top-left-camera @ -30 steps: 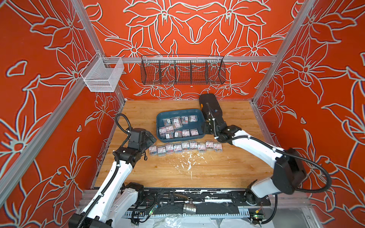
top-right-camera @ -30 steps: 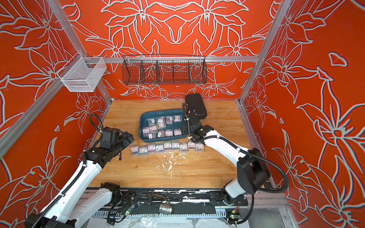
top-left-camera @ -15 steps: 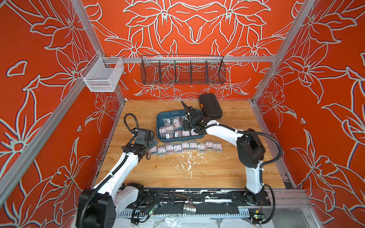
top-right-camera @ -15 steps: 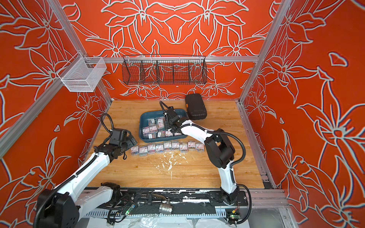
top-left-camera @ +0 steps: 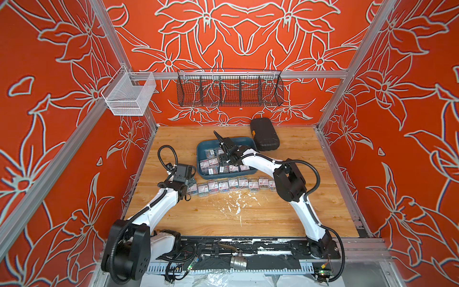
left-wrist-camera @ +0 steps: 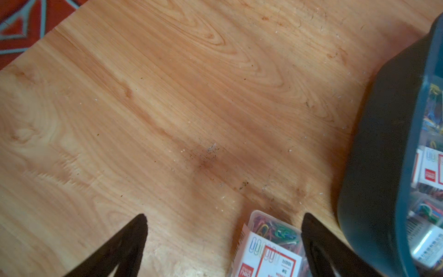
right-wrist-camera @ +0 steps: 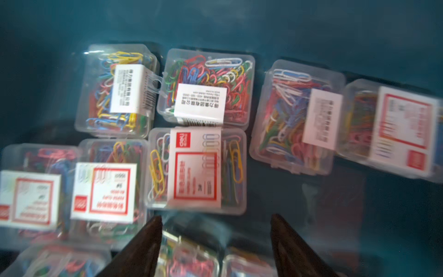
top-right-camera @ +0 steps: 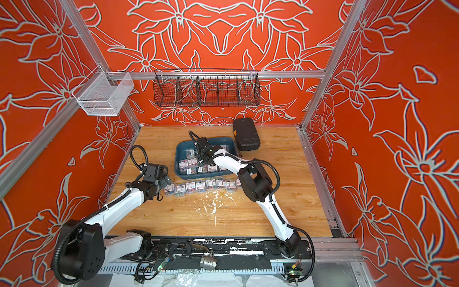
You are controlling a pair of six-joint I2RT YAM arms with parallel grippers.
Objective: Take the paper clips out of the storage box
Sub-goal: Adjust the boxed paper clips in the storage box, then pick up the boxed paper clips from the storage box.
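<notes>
The storage box [top-left-camera: 244, 141] is a teal tray at the back middle of the table, seen in both top views [top-right-camera: 224, 141]. Several clear boxes of paper clips [top-left-camera: 210, 162] lie inside it. A row of paper clips boxes [top-left-camera: 233, 184] lies on the wood just in front of the tray. My right gripper [right-wrist-camera: 215, 215] hangs open inside the tray over labelled boxes [right-wrist-camera: 196, 167], with nothing between its fingertips. My left gripper [left-wrist-camera: 224, 215] stands open at the row's left end [top-left-camera: 191, 183]. One box [left-wrist-camera: 271, 247] lies between its fingers, close to one finger.
A black hard case [top-left-camera: 264, 134] lies just behind and right of the tray. A black wire basket [top-left-camera: 229, 90] hangs on the back wall and a white mesh basket [top-left-camera: 128, 95] on the left rail. White specks [top-left-camera: 234, 201] mark the wood in front of the row.
The right arm came down from high over the black case into the tray, and its jaws have widened. The left arm sank a little towards the row's left end.
</notes>
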